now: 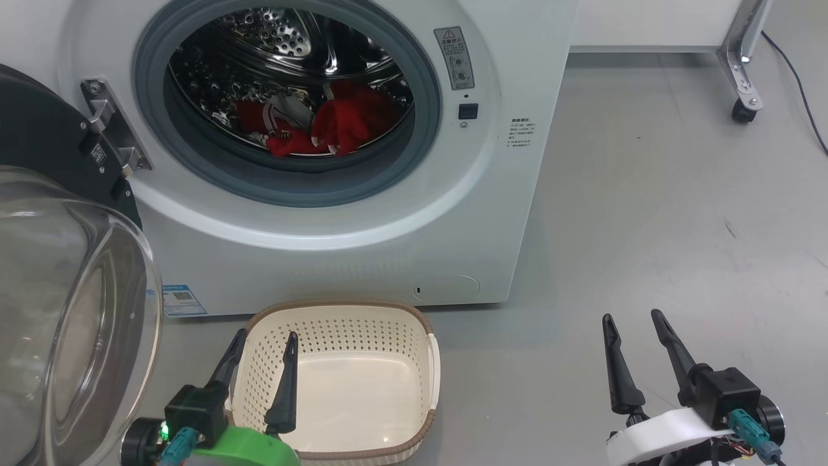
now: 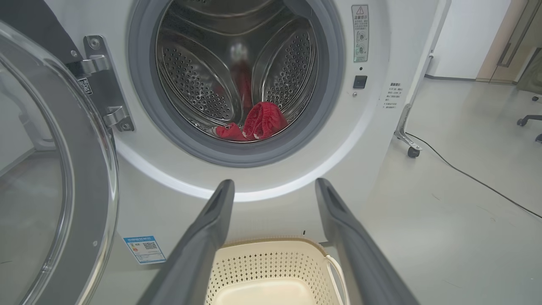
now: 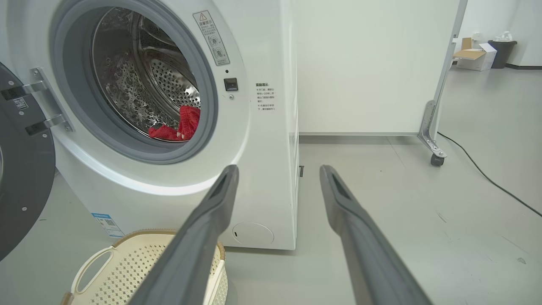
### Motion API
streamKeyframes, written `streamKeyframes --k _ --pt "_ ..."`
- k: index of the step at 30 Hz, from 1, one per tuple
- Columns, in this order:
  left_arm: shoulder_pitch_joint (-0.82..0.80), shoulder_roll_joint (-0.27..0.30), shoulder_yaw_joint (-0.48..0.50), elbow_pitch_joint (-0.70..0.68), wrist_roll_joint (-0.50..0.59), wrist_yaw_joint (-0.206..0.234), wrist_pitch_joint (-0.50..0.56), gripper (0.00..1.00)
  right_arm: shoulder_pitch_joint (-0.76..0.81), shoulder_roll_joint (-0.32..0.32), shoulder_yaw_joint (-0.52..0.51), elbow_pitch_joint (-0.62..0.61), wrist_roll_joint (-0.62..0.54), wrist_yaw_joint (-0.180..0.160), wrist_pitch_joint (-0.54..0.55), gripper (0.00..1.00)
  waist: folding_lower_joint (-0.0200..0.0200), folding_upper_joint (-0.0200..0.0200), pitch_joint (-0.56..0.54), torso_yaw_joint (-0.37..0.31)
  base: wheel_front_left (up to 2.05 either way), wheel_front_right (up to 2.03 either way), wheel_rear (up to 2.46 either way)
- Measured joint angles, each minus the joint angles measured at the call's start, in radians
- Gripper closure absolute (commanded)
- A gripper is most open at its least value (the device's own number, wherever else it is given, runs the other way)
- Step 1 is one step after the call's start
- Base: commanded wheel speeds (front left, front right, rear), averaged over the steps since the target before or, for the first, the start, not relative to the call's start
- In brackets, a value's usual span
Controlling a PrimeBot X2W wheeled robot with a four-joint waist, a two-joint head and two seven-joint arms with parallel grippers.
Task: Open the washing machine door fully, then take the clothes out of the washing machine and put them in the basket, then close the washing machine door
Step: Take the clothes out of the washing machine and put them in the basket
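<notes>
The white washing machine (image 1: 323,259) stands with its round door (image 1: 71,310) swung wide to the left, glass bowl facing me. Red clothes (image 1: 323,123) lie at the bottom of the steel drum, also seen as clothes (image 2: 254,125) and clothes (image 3: 178,127). The cream basket (image 1: 336,317) sits on the floor in front of the machine, with nothing in it. My left gripper (image 1: 266,338) hovers open over the basket's left rim. My right gripper (image 1: 632,317) is open above bare floor to the right of the machine. Nothing is held.
A white panel on a wheeled metal foot (image 1: 744,113) stands at the back right, with a black cable (image 1: 802,90) trailing over the grey floor. The open door (image 2: 51,178) occupies the space left of the basket.
</notes>
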Motion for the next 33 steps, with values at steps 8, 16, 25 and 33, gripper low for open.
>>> streamKeyframes --k 8,16,25,33 --pt "0.0 0.0 0.005 -0.009 0.0 0.007 -0.001 0.0 0.0 0.0 0.007 0.0 0.0 0.0 0.0 0.0 0.0 0.0 0.02 -0.005 0.47 -0.47 0.0" --pt "-0.001 0.0 0.004 -0.009 0.0 0.007 -0.001 0.0 0.0 0.0 0.007 0.0 0.0 0.0 0.0 0.0 0.0 0.0 0.025 -0.01 0.14 -0.14 0.0" --pt "-0.002 0.0 0.002 -0.006 0.0 0.007 -0.001 0.0 0.0 0.0 0.007 0.0 0.0 0.0 0.0 0.0 0.0 0.0 0.032 -0.011 0.0 0.0 0.0" --pt "-0.031 0.0 -0.004 -0.003 -0.005 0.007 -0.001 0.0 -0.003 0.0 0.011 -0.006 0.0 0.001 0.0 0.0 0.0 0.0 0.053 -0.011 0.0 0.0 0.0"
